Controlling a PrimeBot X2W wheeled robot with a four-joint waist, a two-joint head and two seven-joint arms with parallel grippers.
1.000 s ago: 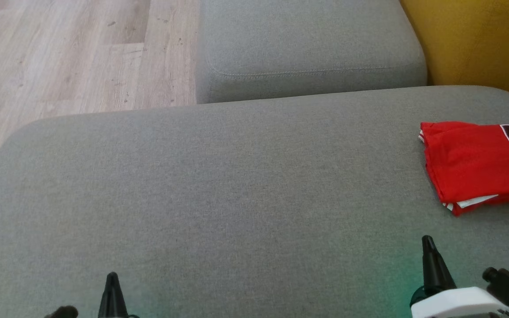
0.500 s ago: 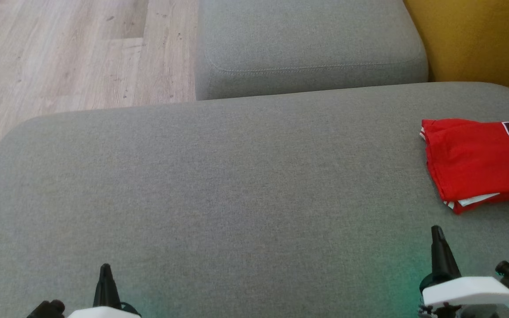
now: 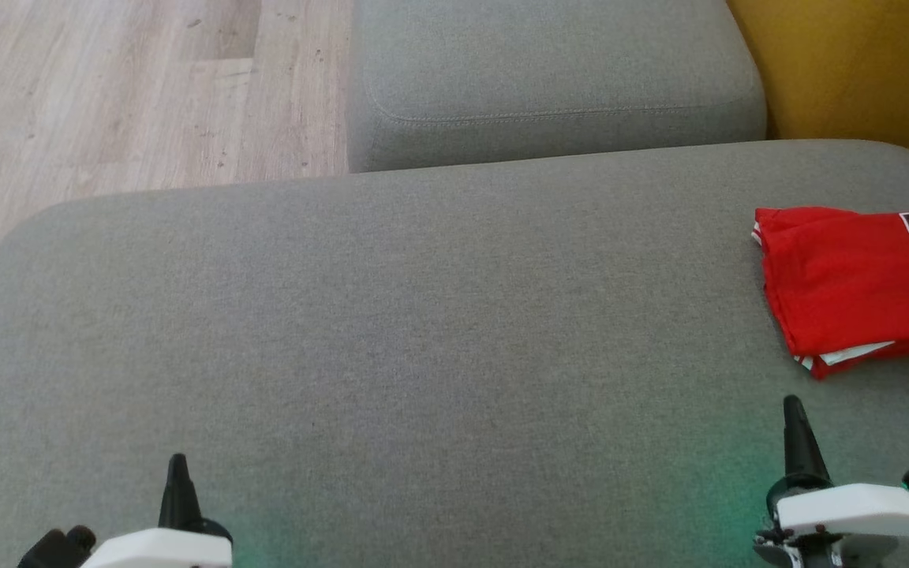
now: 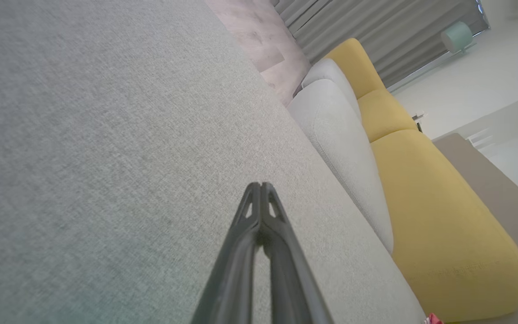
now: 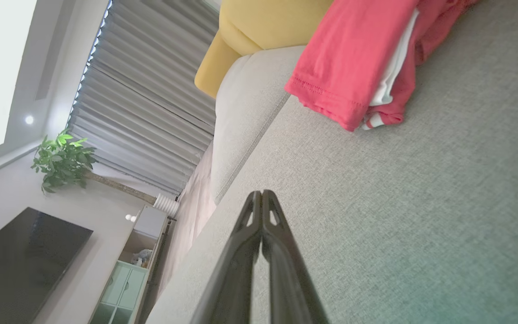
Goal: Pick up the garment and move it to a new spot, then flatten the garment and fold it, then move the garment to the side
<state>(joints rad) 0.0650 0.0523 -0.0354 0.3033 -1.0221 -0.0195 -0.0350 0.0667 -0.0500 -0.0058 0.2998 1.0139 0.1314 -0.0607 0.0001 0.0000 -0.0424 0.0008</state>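
The grey seat cushion (image 3: 423, 315) is the largest item. It spans the head view from edge to edge and carries the garment. Beyond its far edge lies a second grey cushion (image 3: 549, 71), smaller, with a stitched seam along its near side. The two cushions meet with no visible gap. To the left of the second cushion is pale wooden floor (image 3: 107, 87). To its right is yellow upholstery (image 3: 857, 63), in the upper right corner of the head view.

The garment (image 3: 849, 284) is a red jersey with white trim and dark numerals outlined in white. It lies folded on the right end of the seat cushion, toward the far edge, and the right border of the head view cuts it off. The right wrist view shows its stacked layers, with a white layer edge exposed at the near corner.

The right gripper (image 3: 792, 406) stands over the seat cushion at lower right. It is near the garment's near corner but apart from it. Its fingers (image 5: 236, 270) are pressed together, tips touching, with nothing between them.

The left gripper (image 3: 177, 465) stands over the seat cushion at lower left, well apart from the garment. Its fingers (image 4: 236, 270) are likewise together and empty. Whether either fingertip touches the cushion cannot be determined.
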